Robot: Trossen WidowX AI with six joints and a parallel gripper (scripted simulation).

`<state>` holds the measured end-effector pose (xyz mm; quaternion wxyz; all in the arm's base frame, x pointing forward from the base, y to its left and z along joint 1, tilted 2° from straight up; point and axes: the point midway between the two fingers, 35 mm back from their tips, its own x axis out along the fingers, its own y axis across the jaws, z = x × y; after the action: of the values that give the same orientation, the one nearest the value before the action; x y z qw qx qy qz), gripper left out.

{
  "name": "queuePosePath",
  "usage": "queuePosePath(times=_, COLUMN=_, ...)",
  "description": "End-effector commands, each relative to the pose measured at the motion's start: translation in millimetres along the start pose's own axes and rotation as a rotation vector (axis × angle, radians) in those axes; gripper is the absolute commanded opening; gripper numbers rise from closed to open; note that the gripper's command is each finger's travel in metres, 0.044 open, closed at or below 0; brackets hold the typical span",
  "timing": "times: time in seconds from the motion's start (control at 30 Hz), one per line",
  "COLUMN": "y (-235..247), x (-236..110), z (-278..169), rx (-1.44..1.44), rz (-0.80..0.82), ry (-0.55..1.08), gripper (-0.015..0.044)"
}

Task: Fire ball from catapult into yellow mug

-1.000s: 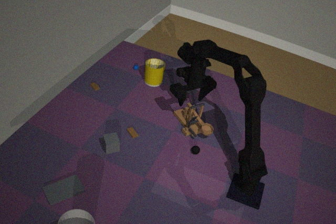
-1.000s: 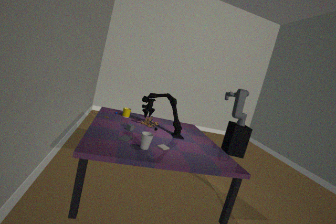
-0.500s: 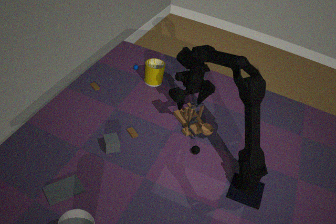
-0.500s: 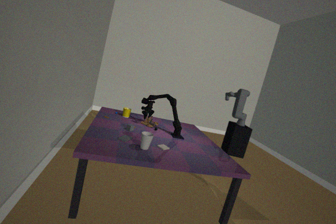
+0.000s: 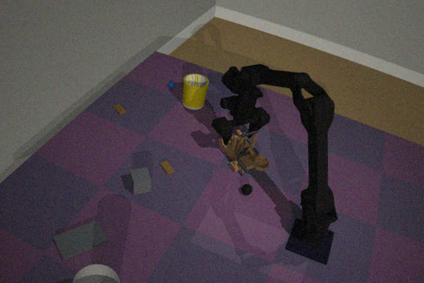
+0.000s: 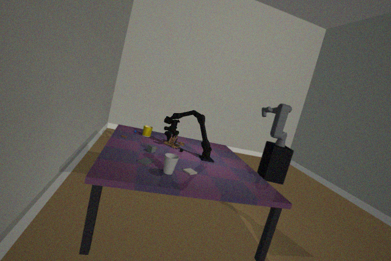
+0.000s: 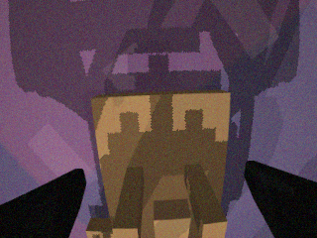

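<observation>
The wooden catapult (image 5: pixel 248 161) (image 6: pixel 173 144) (image 7: pixel 165 144) stands on the table, its round cup toward the arm's base and its other end toward the yellow mug (image 5: pixel 194 92) (image 6: pixel 146 131). My gripper (image 5: pixel 239 137) (image 6: pixel 171 140) (image 7: pixel 165 175) is open and points down at the catapult's mug-side end, one finger on each side of the wooden base in the wrist view. Nothing is between the fingers that I can see as held. A black ball (image 5: pixel 246 189) (image 6: pixel 181 150) lies on the table near the catapult's cup end. A small blue ball (image 5: pixel 171 85) (image 6: pixel 135 131) lies beside the mug.
A grey-green block (image 5: pixel 140 181) (image 6: pixel 151 148), a flat grey-green wedge (image 5: pixel 80 239), two small wooden pieces (image 5: pixel 119 109) (image 5: pixel 167 167) and a white cup (image 5: pixel 96 274) (image 6: pixel 170 164) stand or lie away from the catapult. A pale slab (image 6: pixel 190 171) lies near the cup.
</observation>
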<state>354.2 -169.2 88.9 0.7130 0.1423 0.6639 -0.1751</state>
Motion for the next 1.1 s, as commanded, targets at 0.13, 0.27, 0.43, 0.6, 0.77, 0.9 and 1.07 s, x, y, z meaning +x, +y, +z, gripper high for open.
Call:
queuePosePath(times=0.13, y=0.0, x=1.6, z=-0.4, rx=0.0, rz=0.0, ry=0.001, gripper=0.0361)
queuePosePath(times=0.27, y=0.0, x=1.6, z=-0.4, rx=0.0, rz=0.0, ry=0.001, gripper=0.0256)
queuePosePath(times=0.43, y=0.0, x=1.6, z=-0.4, rx=0.0, rz=0.0, ry=0.001, gripper=0.0145)
queuePosePath(times=0.6, y=0.0, x=1.6, z=-0.4, rx=0.0, rz=0.0, ry=0.001, gripper=0.0111)
queuePosePath(times=0.77, y=0.1, x=-39.9, z=0.4, rx=0.0, rz=0.001, ry=0.001, gripper=0.0)
queuePosePath(times=0.9, y=0.1, x=-48.1, z=-0.2, rx=0.0, rz=0.001, ry=0.002, gripper=0.0)
queuePosePath(times=1.07, y=0.9, x=-43.0, z=-0.3, rx=-0.002, rz=0.002, ry=0.004, gripper=0.0)
